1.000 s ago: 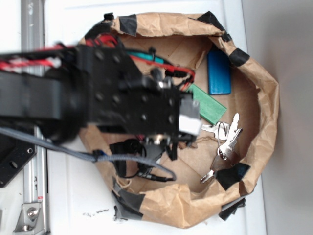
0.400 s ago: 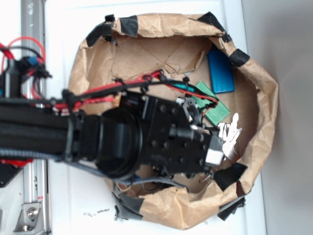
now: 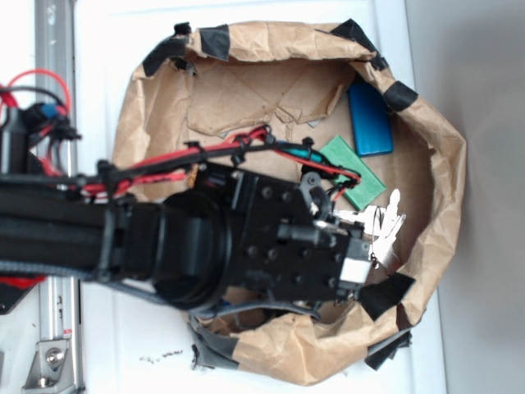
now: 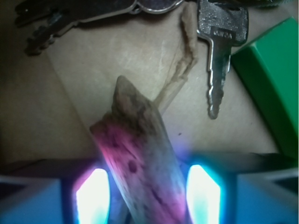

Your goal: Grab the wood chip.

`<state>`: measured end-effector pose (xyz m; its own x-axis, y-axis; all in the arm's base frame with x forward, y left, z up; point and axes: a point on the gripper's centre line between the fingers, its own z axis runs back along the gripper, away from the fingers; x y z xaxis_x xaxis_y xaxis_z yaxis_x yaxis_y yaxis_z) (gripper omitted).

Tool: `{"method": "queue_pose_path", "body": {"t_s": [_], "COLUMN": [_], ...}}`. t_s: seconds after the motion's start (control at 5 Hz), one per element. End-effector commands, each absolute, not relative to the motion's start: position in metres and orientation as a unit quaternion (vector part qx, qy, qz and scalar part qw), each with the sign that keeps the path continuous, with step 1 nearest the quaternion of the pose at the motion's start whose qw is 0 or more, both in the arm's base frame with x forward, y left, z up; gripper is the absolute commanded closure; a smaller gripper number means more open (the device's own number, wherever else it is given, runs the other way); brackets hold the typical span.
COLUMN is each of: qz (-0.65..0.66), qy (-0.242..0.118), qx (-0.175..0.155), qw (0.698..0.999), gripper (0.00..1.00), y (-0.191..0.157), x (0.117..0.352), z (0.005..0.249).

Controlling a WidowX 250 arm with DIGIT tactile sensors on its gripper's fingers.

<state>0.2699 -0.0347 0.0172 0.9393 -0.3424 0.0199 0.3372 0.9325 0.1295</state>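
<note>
Exterior: arm (image 3: 164,246) hides the wood chip and fingers entirely. Wrist: wood chip (image 4: 140,158) cut off at bottom edge, fingers (image 4: 93,196) blown out by glare, green block (image 4: 271,84) cropped right.

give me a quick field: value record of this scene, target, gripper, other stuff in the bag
target: wood chip, dull brown, rough, lying between the gripper's lit fingers
gripper: gripper, a finger on each side of the chip; contact cannot be told
container: brown paper bag, black tape on its rim
keys: keys on the bag floor just beyond the chip
green block: green block, beside the keys
blue block: blue block, near the bag wall
exterior view: arm hides the chip
</note>
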Motion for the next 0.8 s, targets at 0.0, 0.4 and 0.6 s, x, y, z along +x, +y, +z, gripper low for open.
{"method": "queue_pose_path", "body": {"t_s": [0.0,0.4,0.6], "qz": [-0.082,0.023,0.065], "qy": [-0.027,-0.079,-0.072], "qx": [0.084,0.000,0.014], "qw": [0.993,0.997,0.995], "gripper": [1.00,1.00,1.00], "y": [-0.010,0.022,0.022], "x": [0.274,0.277,0.276], "z": [0.070,0.166,0.179]}}
